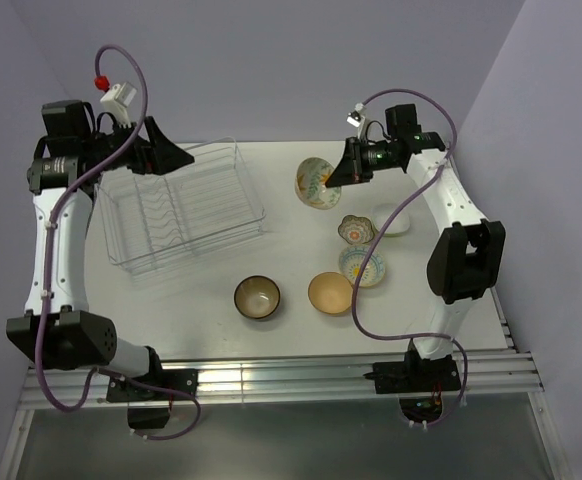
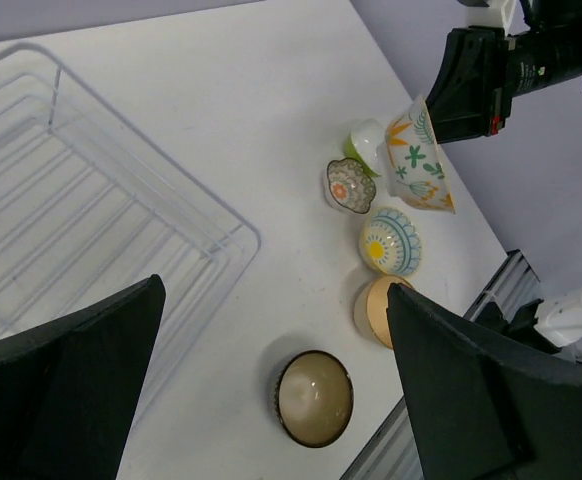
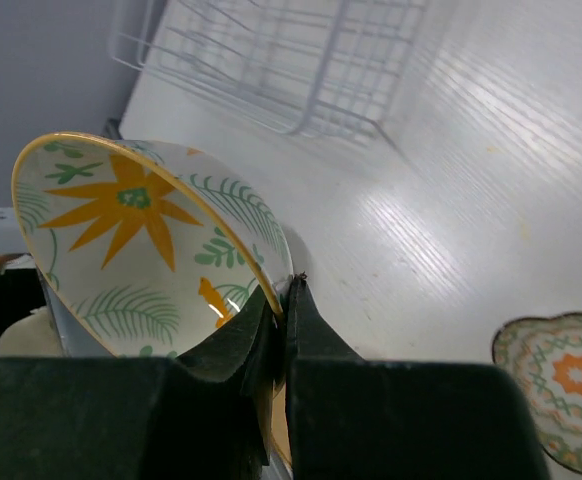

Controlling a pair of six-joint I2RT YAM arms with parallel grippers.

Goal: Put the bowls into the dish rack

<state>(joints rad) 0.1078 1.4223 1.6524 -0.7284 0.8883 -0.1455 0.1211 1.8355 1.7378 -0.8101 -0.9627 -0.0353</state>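
My right gripper [image 1: 339,170] [image 3: 286,295] is shut on the rim of the white bowl with orange flowers [image 1: 316,183] [image 3: 141,240] [image 2: 418,160]. The bowl is tilted on edge and lifted off the table. Below it stand the scalloped bowl [image 1: 355,230] [image 3: 561,385], the lime-green bowl [image 1: 393,222], the blue-green patterned bowl [image 1: 361,266], the tan-orange bowl [image 1: 330,293] and the dark brown bowl [image 1: 257,297] [image 2: 314,397]. The wire dish rack [image 1: 186,205] [image 2: 91,220] [image 3: 281,50] holds no bowls. My left gripper [image 1: 176,155] [image 2: 271,300] hangs open above the rack's far side, holding nothing.
The white table [image 1: 291,330] ends at a metal rail [image 1: 271,380] near the arm bases. A purple wall [image 1: 541,150] stands close on the right. The right arm's cable [image 1: 376,250] hangs over the patterned bowls.
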